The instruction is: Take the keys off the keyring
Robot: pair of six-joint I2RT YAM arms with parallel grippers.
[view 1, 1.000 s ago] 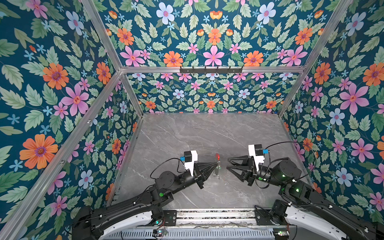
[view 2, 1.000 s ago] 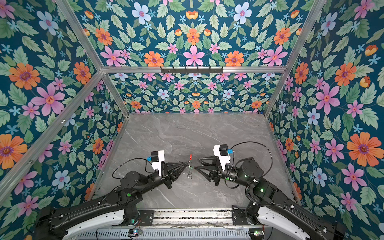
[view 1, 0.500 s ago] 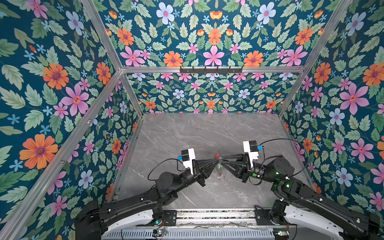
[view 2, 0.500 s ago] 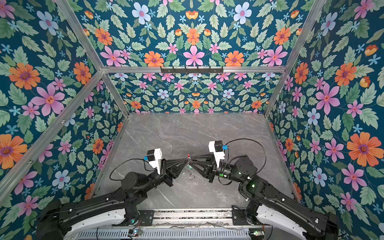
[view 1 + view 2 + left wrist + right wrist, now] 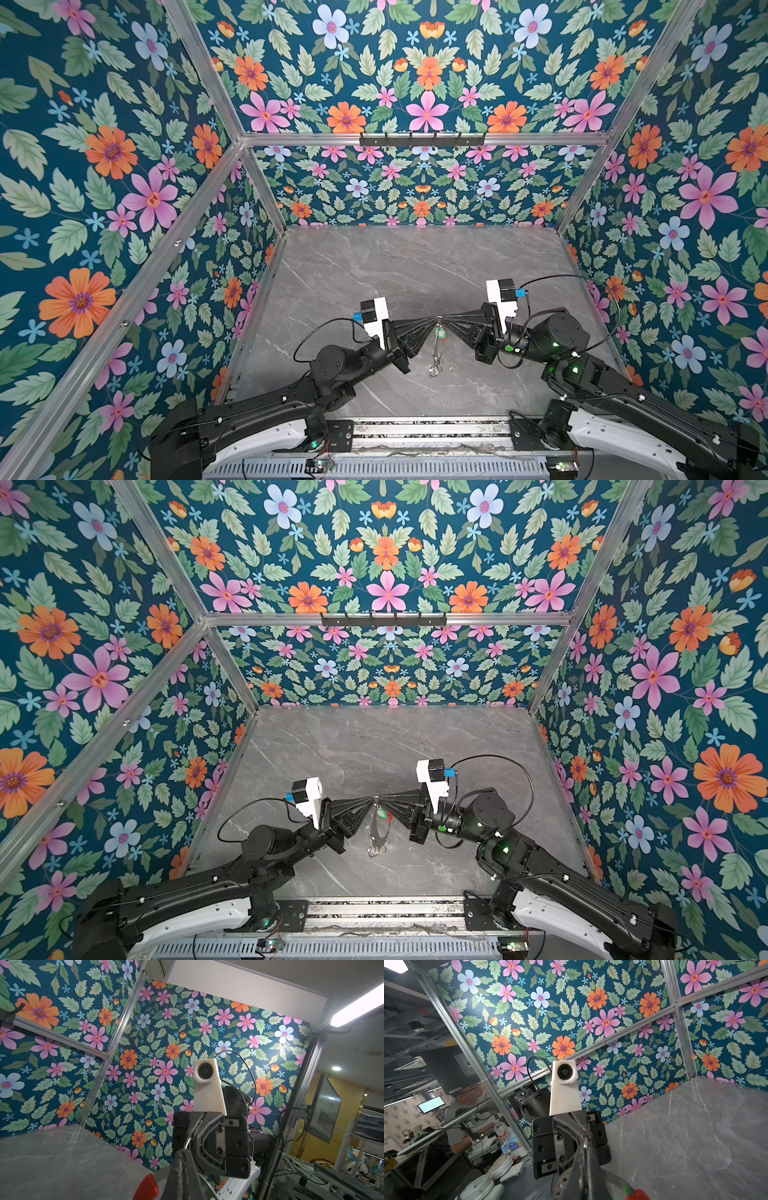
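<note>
In both top views the left gripper (image 5: 431,321), reaching toward three o'clock, pinches the keyring (image 5: 435,353), which hangs toward six with a green key (image 5: 439,333), tip to tip with the right gripper (image 5: 446,319), which the left wrist view shows pressed together, seemingly on a split ring (image 5: 188,1143).

Thin shiny metal keyring (image 5: 161,1174) with glossy red sleeve (image 5: 146,1187), matt grey marbled tabletop (image 5: 395,270)

Thin grey keyring (image 5: 436,351) hangs upright above the near-centre table, red sleeve (image 5: 389,817) and green key (image 5: 381,812) near its top.
</note>
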